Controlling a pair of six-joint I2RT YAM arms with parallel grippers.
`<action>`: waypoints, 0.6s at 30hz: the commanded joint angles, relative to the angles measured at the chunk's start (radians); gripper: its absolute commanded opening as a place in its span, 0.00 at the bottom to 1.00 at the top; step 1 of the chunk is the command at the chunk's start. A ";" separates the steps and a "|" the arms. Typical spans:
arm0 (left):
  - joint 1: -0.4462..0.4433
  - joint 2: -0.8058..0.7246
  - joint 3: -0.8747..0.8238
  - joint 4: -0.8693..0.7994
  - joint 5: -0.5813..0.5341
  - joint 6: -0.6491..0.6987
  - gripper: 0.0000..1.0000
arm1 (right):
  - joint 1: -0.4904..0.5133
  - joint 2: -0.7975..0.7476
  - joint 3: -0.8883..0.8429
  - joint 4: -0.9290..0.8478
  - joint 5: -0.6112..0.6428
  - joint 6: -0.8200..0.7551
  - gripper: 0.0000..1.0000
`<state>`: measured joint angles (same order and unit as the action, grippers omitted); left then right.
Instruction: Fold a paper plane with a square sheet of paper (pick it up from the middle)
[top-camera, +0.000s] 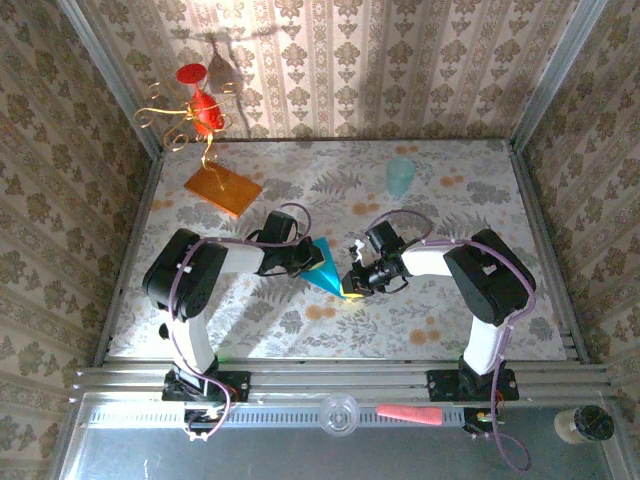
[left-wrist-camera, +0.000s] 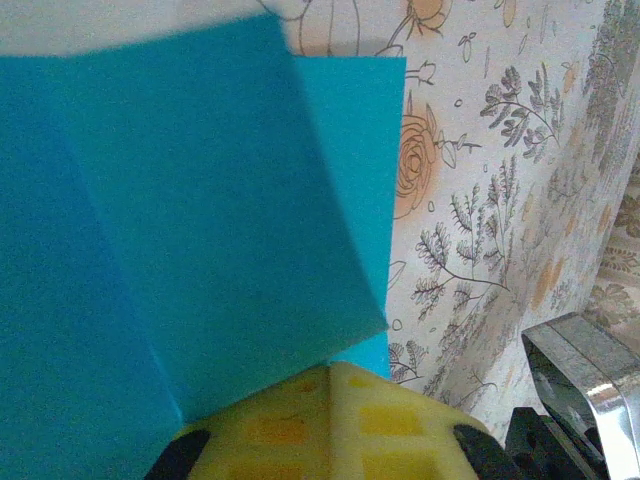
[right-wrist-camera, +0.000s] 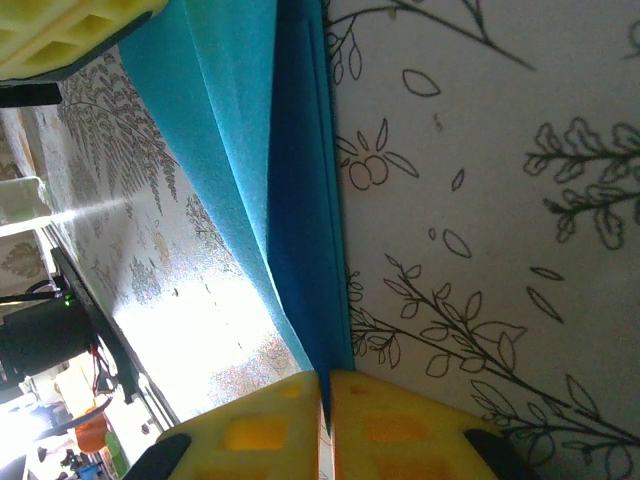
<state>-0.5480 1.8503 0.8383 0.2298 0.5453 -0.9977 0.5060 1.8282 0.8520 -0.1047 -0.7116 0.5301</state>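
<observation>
Paper plane (top-camera: 325, 266), part-folded, is at the middle of the surface (top-camera: 440, 210): I have left jaws pinching it from nine o'clock, right jaws from three, probably to keep the crease taut.

The paper plane (left-wrist-camera: 180, 220) is blurred in the left wrist view and runs off its left edge — outline incomplete. The right wrist view crops it too.

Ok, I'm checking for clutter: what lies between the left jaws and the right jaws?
The folded teal paper spans that gap above the floral tablecloth, pinched at either side by the left jaws and the right jaws, as the top view shows.
</observation>
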 joint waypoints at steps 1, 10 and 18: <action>0.016 0.010 -0.005 -0.060 -0.036 0.025 0.07 | -0.004 0.045 -0.021 -0.118 0.062 -0.001 0.13; 0.016 0.045 -0.005 -0.122 -0.048 0.035 0.07 | -0.005 0.019 -0.025 -0.128 0.052 0.003 0.13; 0.017 0.077 0.006 -0.192 -0.083 0.054 0.06 | -0.006 -0.006 -0.023 -0.134 0.043 0.008 0.15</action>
<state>-0.5419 1.8622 0.8608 0.1818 0.5529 -0.9821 0.5064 1.8248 0.8520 -0.1066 -0.7120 0.5308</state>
